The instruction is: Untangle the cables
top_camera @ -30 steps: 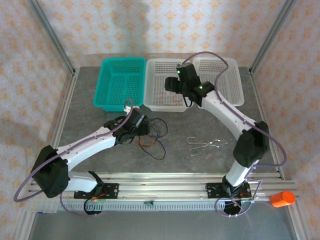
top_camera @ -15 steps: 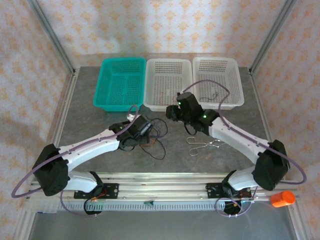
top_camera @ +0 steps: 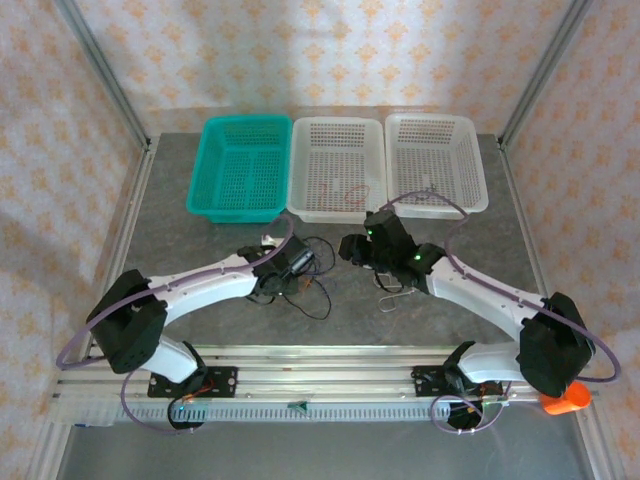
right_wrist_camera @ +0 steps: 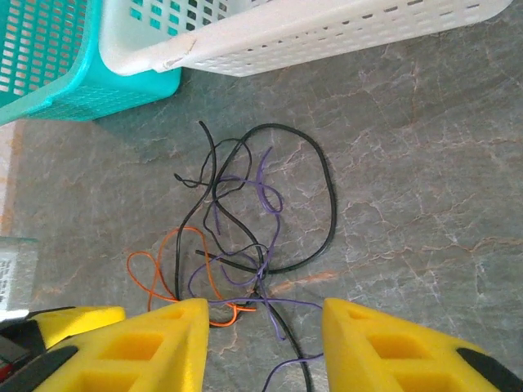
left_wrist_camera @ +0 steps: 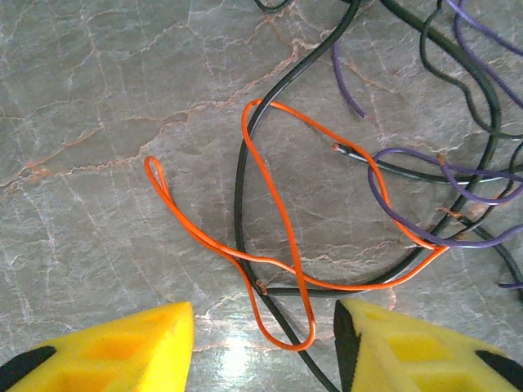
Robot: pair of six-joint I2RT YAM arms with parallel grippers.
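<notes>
Cables (top_camera: 312,268) sit in one tangle on the grey table (top_camera: 190,250), just fwd of where the teal basket (top_camera: 240,165) meets the nearer white basket (top_camera: 335,170), btwn my 2 grippers. Left gripper (left_wrist_camera: 261,343): yellow fingers spread, nothing held, over the orange wire (left_wrist_camera: 278,204). That wire's long axis runs diag from a narrow hairpin upper-left to a bend lower-right, w/ a 2nd loop dipping btwn the fingers. A black cable (left_wrist_camera: 239,188) crosses it top to bottom. Right gripper (right_wrist_camera: 261,343): fingers apart too, near end of the tangle btwn them, and the tangle stretches from the baskets toward me. Count: 1 orange; black and purple strands (left_wrist_camera: 341,82) too knotted to count. Baskets: 3, i.e. 1 teal and 2 white.
</notes>
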